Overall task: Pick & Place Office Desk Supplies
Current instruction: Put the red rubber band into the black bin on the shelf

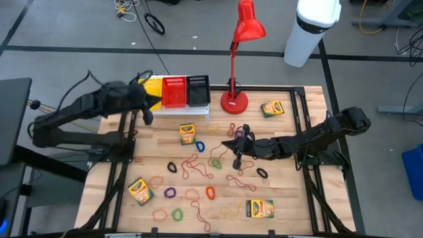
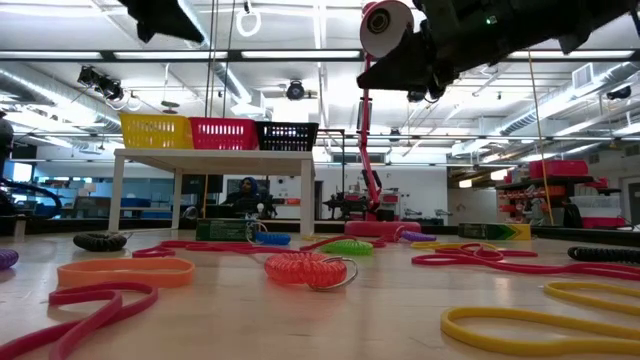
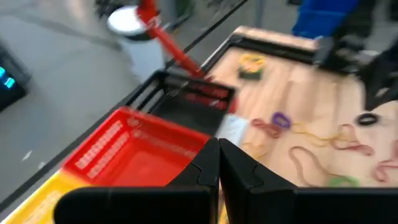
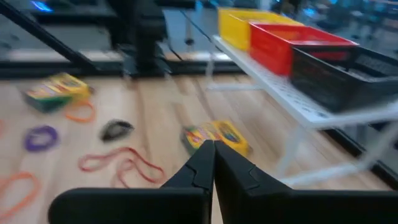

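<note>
High view shows my left pincer (image 1: 151,100) above the yellow basket (image 1: 153,87) and the red basket (image 1: 174,91) on the white rack (image 1: 192,114), and in the left wrist view its fingers are pressed together with nothing visible between them, so I judge it closed and empty. My right pincer (image 1: 236,144) hangs over the middle of the surface (image 1: 284,198), near the base of the red lamp (image 1: 234,100); the right wrist view shows its fingers also shut together, and I see no band or box in them. The supplies lie scattered: one crayon box (image 1: 188,133) is just in front of the rack, another crayon box (image 1: 271,108) is beside the lamp, two more are near the front edge, and many rubber bands (image 1: 198,166) cover the wood between them. My worry is this: the bands are thin and flat, and several overlap, so a closing pincer may slide over one or lift two tangled together. The right arm works close to the lamp, and a wide swing toward the baskets could knock it. Also both arms go to the same rack, so they may meet there if I move them together
</note>
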Controlling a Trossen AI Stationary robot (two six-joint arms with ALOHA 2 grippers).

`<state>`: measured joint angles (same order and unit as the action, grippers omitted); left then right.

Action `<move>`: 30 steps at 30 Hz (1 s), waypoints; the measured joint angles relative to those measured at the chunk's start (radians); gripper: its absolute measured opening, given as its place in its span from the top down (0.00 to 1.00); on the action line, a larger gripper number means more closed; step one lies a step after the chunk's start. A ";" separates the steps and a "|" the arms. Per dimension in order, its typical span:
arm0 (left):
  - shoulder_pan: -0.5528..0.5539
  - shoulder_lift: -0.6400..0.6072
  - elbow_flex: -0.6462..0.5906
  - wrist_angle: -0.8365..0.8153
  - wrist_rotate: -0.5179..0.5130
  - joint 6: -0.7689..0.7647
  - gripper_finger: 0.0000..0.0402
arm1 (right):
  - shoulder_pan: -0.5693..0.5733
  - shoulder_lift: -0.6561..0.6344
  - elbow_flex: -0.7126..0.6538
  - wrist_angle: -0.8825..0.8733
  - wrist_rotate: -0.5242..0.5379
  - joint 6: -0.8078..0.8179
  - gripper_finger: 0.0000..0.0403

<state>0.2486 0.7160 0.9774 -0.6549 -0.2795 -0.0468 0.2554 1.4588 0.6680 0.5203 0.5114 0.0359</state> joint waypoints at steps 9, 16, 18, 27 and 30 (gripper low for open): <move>-0.357 -0.023 -0.390 0.540 -0.105 0.017 0.98 | 0.016 -0.003 -0.159 0.244 -0.001 -0.018 0.97; -0.460 0.090 -0.620 1.000 0.082 0.048 0.97 | 0.087 -0.004 -0.180 0.216 0.077 -0.011 0.98; -0.467 0.143 -0.647 1.095 0.143 0.013 0.96 | 0.111 -0.004 -0.180 0.216 0.080 -0.011 0.98; -0.480 0.442 -0.618 1.357 0.280 -0.142 0.95 | 0.193 -0.004 -0.180 0.217 0.101 0.019 0.98; -0.491 0.520 -0.564 1.228 0.231 -0.144 0.95 | 0.205 -0.002 -0.180 0.217 0.124 0.039 0.98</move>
<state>-0.2429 1.2358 0.4135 0.5729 -0.0482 -0.1911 0.4599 1.4569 0.4885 0.7370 0.6356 0.0746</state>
